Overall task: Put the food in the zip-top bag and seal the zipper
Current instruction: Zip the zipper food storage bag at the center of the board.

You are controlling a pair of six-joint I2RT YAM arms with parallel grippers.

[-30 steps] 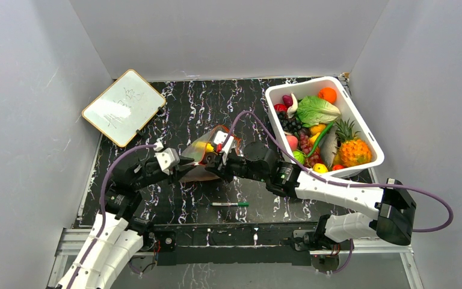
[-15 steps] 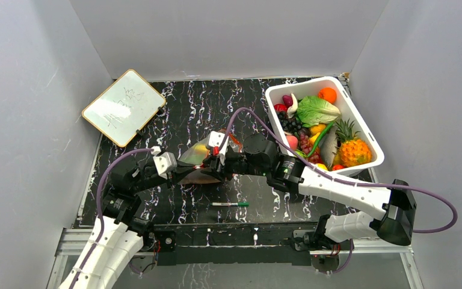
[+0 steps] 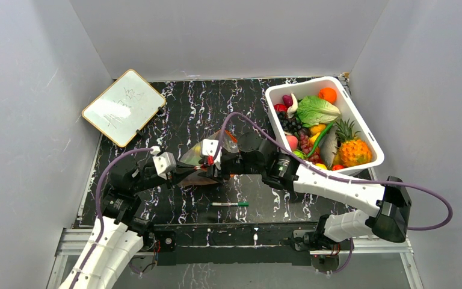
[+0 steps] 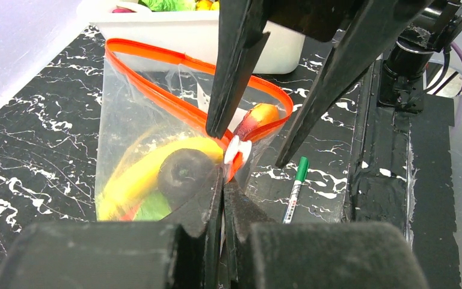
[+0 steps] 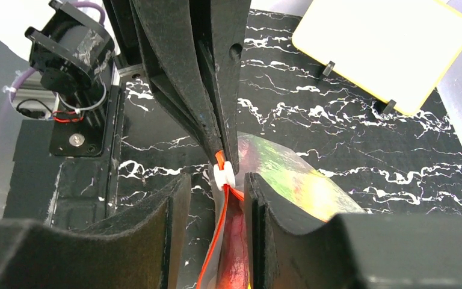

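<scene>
Top external: one zip-top bag (image 3: 191, 158), one tub (image 3: 304, 83), one marker pen (image 3: 230, 205).

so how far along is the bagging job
Done: several toy foods sit inside the bag. In hand: the left gripper is shut on the zipper beside its white slider, and the right gripper has its open jaws either side of that slider. Left: the zipper gapes along most of its length, so sealing is not yet done.

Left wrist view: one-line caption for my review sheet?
Left gripper pinches the zip-top bag beside its white slider; right gripper, open, straddles the unsealed zipper.
</scene>
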